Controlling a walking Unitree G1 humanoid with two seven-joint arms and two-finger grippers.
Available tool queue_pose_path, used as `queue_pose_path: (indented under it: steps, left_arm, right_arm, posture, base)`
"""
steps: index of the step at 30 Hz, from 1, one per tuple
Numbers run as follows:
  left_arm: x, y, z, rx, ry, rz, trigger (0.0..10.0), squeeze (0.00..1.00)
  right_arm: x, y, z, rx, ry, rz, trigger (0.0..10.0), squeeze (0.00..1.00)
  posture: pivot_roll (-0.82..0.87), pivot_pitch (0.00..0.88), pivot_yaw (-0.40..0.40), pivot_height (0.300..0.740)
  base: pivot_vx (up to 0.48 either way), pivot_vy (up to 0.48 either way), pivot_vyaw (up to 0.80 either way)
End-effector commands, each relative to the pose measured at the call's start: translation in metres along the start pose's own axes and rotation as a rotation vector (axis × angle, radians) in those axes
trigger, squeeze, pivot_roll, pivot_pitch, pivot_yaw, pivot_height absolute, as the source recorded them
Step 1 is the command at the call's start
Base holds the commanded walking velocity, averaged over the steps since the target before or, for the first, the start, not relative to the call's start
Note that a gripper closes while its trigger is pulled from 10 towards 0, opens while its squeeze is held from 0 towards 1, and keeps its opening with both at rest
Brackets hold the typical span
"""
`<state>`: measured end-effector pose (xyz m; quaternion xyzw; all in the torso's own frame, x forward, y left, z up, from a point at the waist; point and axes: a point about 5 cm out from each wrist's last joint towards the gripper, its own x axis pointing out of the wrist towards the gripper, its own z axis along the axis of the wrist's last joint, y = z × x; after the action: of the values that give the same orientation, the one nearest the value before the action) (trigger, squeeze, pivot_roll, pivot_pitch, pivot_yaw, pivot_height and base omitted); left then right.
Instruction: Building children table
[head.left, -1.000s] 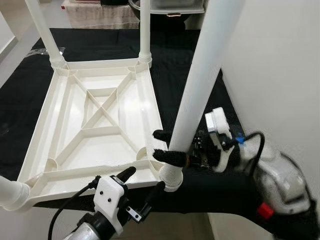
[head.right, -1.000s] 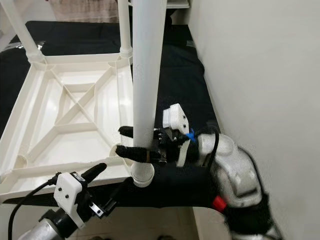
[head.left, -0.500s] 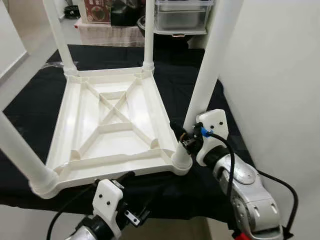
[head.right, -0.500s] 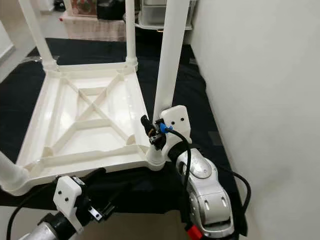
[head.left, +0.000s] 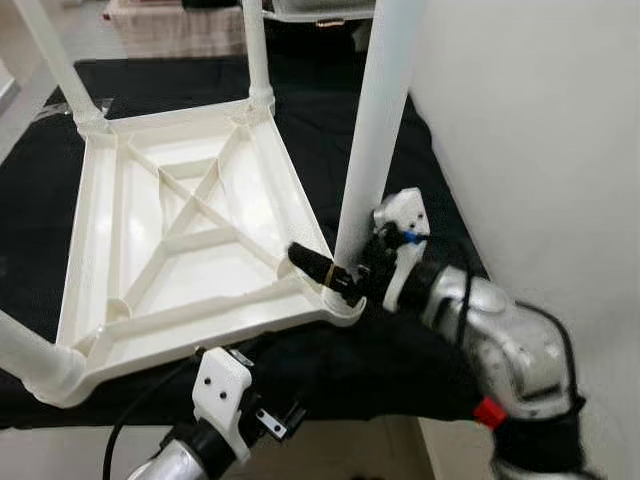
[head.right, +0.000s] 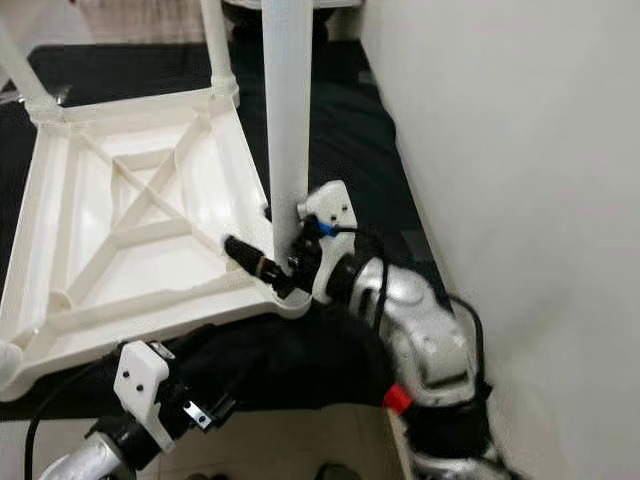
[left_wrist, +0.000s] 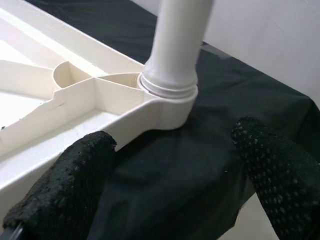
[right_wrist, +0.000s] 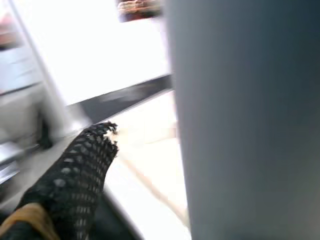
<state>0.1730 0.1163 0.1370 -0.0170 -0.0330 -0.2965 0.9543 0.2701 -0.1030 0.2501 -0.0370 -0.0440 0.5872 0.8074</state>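
No text, label, brand, number or sign can be read anywhere in these pictures, and the bright patch at the upper edge of the right wrist view is too blurred to make out.

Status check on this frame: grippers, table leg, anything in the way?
Right gripper at base of near-right leg, one finger each side. Left gripper open, low at table's near edge. Leg upright in corner socket. Wall close on right.
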Motion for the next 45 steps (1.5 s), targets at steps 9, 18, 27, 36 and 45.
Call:
queue_pose_path:
  steps: [9, 18, 27, 36, 45]
  left_arm:
    - [-0.003, -0.002, 0.0, -0.008, 0.018, -0.007, 10.0, 0.0]
    - [-0.003, -0.001, 0.001, -0.003, 0.018, 0.0, 10.0, 0.0]
    - [-0.003, -0.002, 0.001, -0.005, 0.019, -0.004, 10.0, 0.0]
    - [-0.005, -0.002, -0.001, -0.006, 0.026, -0.008, 10.0, 0.0]
    - [-0.004, -0.001, -0.003, -0.004, 0.028, -0.003, 10.0, 0.0]
  right_arm:
    - [-0.005, 0.007, -0.005, -0.008, 0.081, 0.34, 10.0, 0.0]
    - [-0.01, 0.005, -0.01, -0.001, 0.109, 0.412, 0.0, 0.0]
    - [-0.019, 0.005, -0.023, 0.01, 0.139, 0.316, 0.0, 0.0]
    - [-0.002, 0.013, -0.056, 0.178, 0.106, -0.076, 0.0, 0.0]
    - [-0.005, -0.005, -0.099, 0.197, 0.363, -0.802, 0.0, 0.0]
  posture:
    - [0.06, 0.238, -0.033, 0.74]
    - [0.05, 0.238, -0.036, 0.74]
    - [0.05, 0.227, -0.035, 0.74]
    - [0.04, 0.219, -0.04, 0.74]
    - [0.05, 0.204, -0.038, 0.74]
  base:
    - [0.0, 0.0, 0.0]
    - [0.0, 0.0, 0.0]
    - [0.0, 0.0, 0.0]
    - [0.0, 0.0, 0.0]
    - [0.0, 0.0, 0.0]
